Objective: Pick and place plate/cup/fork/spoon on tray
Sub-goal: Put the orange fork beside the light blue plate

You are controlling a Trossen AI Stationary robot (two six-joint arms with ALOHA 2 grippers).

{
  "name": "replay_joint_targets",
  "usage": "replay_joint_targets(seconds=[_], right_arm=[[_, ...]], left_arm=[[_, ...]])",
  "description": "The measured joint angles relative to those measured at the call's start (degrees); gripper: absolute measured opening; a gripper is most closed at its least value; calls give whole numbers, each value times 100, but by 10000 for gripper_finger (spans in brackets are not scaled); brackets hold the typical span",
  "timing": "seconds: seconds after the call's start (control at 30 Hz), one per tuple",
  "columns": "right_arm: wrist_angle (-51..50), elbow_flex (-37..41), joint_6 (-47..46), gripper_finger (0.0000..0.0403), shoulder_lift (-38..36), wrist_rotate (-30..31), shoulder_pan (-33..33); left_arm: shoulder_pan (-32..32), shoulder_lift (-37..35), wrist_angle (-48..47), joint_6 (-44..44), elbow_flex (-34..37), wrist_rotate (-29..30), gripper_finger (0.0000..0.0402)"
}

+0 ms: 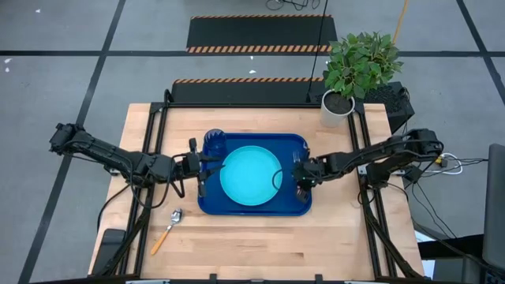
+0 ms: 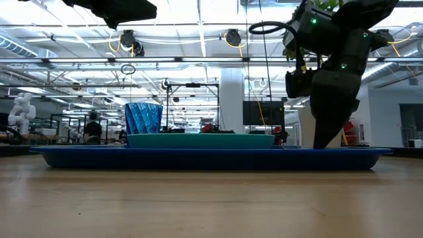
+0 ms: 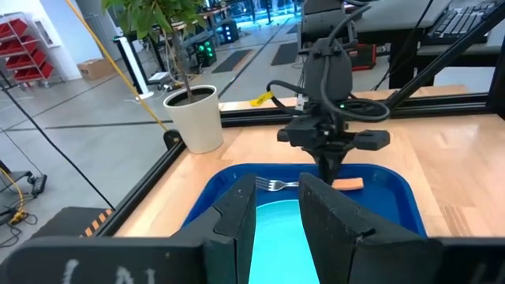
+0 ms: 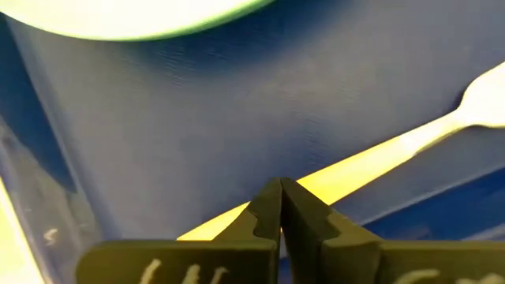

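Right claw is down on the tray's right side, fingers pinched together over the fork's orange handle; fork lies flat on the tray floor beside the plate, so likely a placement nudge, not a carry. Left claw hovers partly spread at the left rim, holding nothing. Cup stands upright in the tray's far-left corner. Spoon sits on the worktop, unplaced.

Right pincer closed, fork beneath, on tray.
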State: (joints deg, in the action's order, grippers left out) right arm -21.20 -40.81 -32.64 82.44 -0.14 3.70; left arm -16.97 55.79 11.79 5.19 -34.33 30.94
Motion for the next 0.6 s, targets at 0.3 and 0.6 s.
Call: replay_joint_targets(seconds=[0.3, 0.6], right_arm=[[125, 8, -386, 0, 1, -9, 281], [115, 8, -242, 0, -1, 168, 270]], left_arm=[[-2, 0, 0, -42, 0, 0, 102], [-2, 1, 3, -65, 0, 0, 102]])
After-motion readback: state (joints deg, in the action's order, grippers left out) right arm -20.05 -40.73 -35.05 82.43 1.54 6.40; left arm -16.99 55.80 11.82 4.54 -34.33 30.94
